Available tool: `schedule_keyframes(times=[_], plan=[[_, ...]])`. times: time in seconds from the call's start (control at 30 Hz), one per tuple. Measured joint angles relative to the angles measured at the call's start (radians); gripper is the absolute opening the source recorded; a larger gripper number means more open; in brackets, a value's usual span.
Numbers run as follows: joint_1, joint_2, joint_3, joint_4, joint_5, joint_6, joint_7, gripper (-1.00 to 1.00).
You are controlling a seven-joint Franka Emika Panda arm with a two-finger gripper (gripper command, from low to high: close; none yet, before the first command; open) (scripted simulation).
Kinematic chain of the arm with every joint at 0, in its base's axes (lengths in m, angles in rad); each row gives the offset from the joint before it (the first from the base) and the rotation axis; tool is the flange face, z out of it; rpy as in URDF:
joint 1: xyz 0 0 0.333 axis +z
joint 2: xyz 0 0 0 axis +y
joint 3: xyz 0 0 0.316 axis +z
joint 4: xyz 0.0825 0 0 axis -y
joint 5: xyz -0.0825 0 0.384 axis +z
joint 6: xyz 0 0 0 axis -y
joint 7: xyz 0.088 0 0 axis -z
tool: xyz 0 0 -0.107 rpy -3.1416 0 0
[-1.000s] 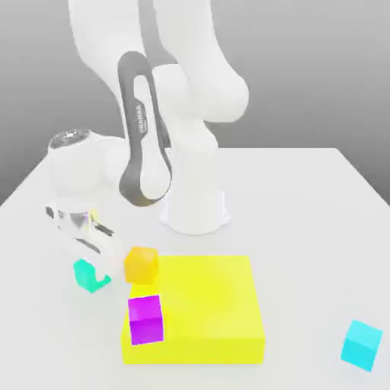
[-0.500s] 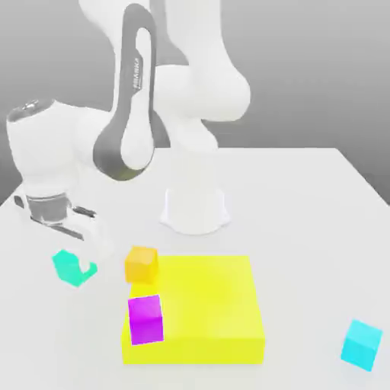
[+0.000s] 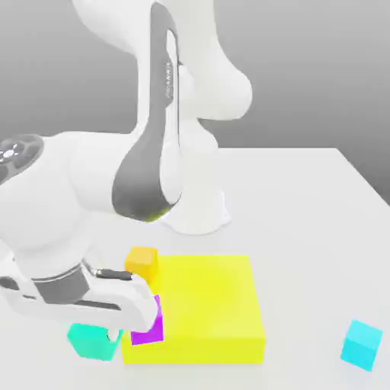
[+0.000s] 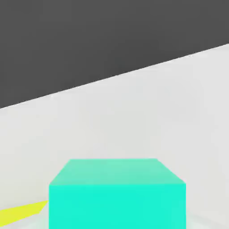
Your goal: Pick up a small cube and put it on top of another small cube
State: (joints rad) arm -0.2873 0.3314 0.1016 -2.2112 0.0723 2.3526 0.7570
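My gripper [image 3: 97,335] hangs low at the exterior view's left, near the front edge of the white table [image 3: 305,206], and my jaws are pinched tight on the small teal-green cube [image 3: 90,341]. The cube sits right beneath my hand in that view, its top tucked up under the white hand body, its lower part showing just beside the yellow block's near-left corner. Whether its underside touches the table I cannot tell. From my hand view the same cube [image 4: 117,194] looms close, its flat top and one face turned to me, with the pale table stretching away behind it and a sliver of the yellow block [image 4: 20,212] at its side.

Just beyond my hand lies the wide, flat yellow block [image 3: 209,305]. A magenta cube [image 3: 150,329] stands at that block's near-left corner, partly hidden by my hand. An orange cube [image 3: 142,263] sits at the block's far-left corner, close behind my wrist. My forearm sweeps up from the hand in a white and grey curve toward my base [image 3: 196,206], which stands behind the yellow block. Well apart, near the front at the exterior view's right, a lighter sky-blue cube [image 3: 360,344] rests alone on the table.
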Motion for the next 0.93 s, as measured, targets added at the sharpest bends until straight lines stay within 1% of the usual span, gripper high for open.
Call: schedule_keyframes(times=[0.63,0.7,0.8,0.83,0.93], plan=[[0.491,-0.115,0.212,-0.133,-0.169,0.176,0.685,-1.00],[0.519,-0.102,0.213,-0.151,-0.197,0.222,0.736,-1.00],[0.551,-0.013,0.180,-0.151,-0.261,0.311,0.791,-1.00],[0.561,0.013,0.168,-0.150,-0.277,0.335,0.804,1.00],[0.561,0.013,0.168,-0.150,-0.277,0.335,0.804,1.00]])
